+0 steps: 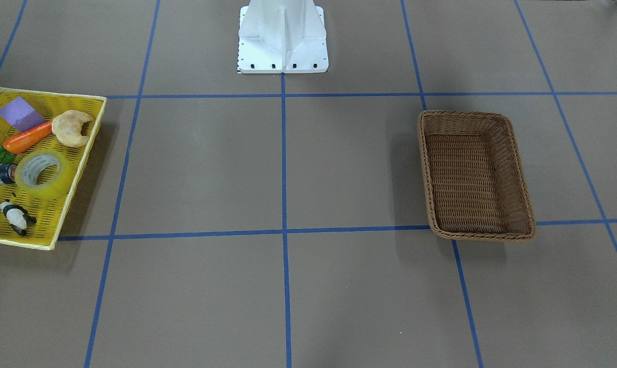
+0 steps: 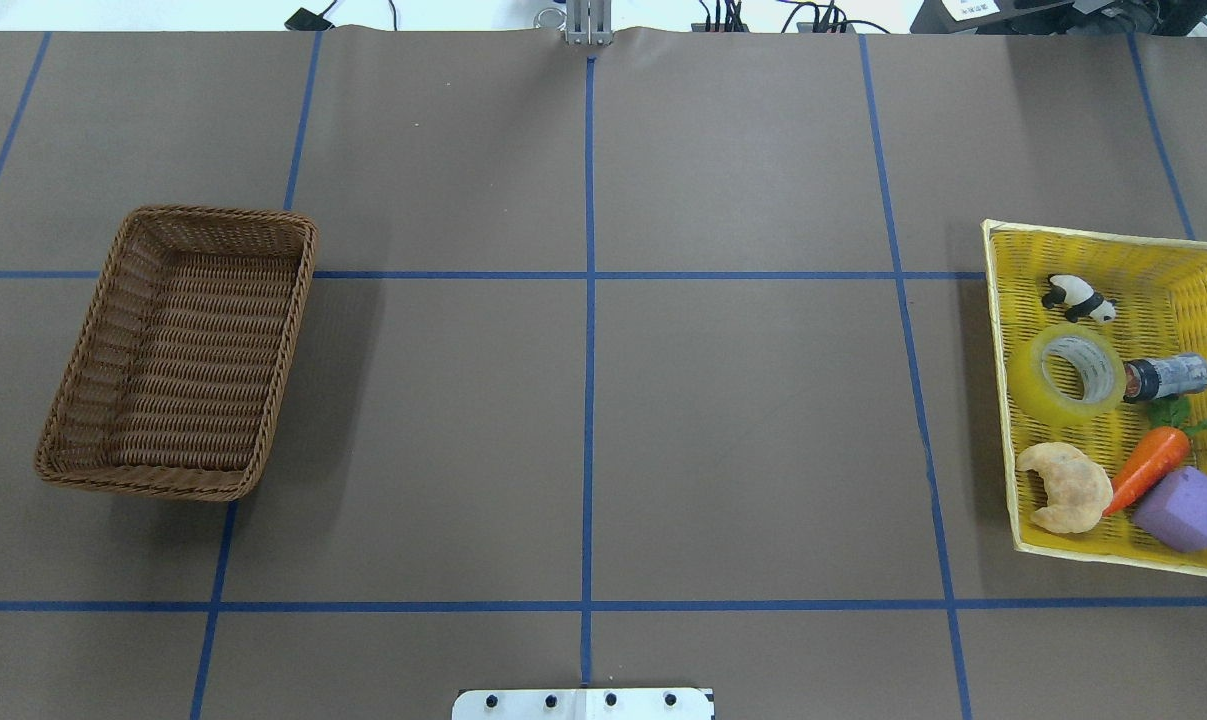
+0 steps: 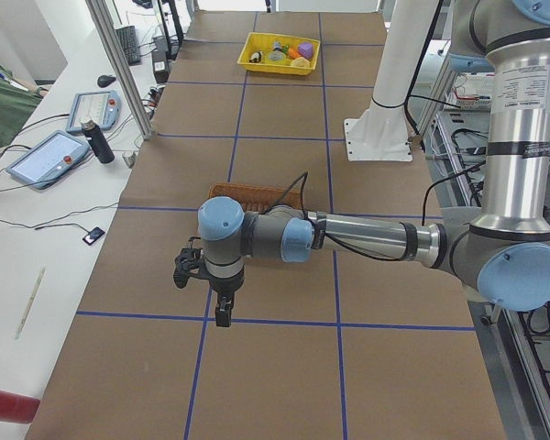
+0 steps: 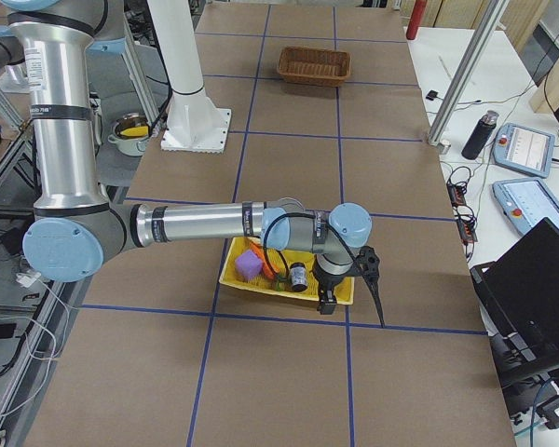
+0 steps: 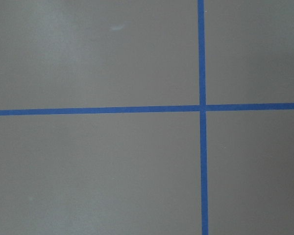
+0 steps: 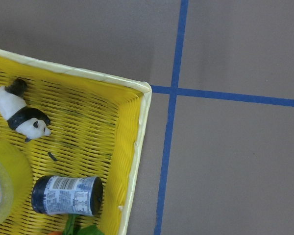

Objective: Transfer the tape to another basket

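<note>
**Tape lies in the yellow tray, wicker basket holds nothing**

We see the wide roll of translucent yellow packing tape [image 2: 1036,392] lying flat, hole upward, in the flat yellow plastic mesh tray [image 2: 1143,268] at the robot's right end of the brown table [image 2: 743,430]. It sits between a small black-and-white panda figurine [image 2: 1078,298] and a pale croissant [image 2: 1066,487], with the dark cap of a small blue-labelled bottle [image 2: 1168,377] just beside it. An orange carrot [image 2: 1148,468] and a purple block [image 2: 1188,508] share the tray.

The rectangular brown woven wicker basket [image 2: 83,370] stands well apart, at the opposite end of the table.

The right gripper [image 4: 325,301] hangs over the tray's outer edge; the left gripper [image 3: 222,312] points down over bare table near the wicker basket. Both appear only in side views, so we cannot tell how far either is open.
</note>
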`<state>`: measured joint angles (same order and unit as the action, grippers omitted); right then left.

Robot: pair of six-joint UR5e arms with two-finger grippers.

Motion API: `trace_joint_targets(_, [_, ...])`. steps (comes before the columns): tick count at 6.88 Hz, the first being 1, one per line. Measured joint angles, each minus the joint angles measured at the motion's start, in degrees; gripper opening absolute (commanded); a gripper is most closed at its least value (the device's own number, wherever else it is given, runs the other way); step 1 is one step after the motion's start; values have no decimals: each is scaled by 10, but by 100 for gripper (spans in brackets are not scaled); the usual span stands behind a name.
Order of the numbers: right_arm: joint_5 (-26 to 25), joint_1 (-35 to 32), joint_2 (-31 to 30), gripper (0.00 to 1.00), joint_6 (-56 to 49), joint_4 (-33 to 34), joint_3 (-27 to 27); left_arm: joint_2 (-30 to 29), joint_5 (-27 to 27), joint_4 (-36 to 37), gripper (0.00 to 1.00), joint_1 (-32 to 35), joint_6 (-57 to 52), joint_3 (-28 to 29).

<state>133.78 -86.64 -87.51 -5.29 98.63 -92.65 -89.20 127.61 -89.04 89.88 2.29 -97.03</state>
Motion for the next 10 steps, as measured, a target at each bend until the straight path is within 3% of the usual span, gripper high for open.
trace_joint_targets(8, [-1,0,2,100,-5,-2,-9,15,1,-5,98,-2,1,3])
trace_joint_targets(10, [-9,1,5,100,-2,-28,-12,15,1,-6,98,-2,1,-1])
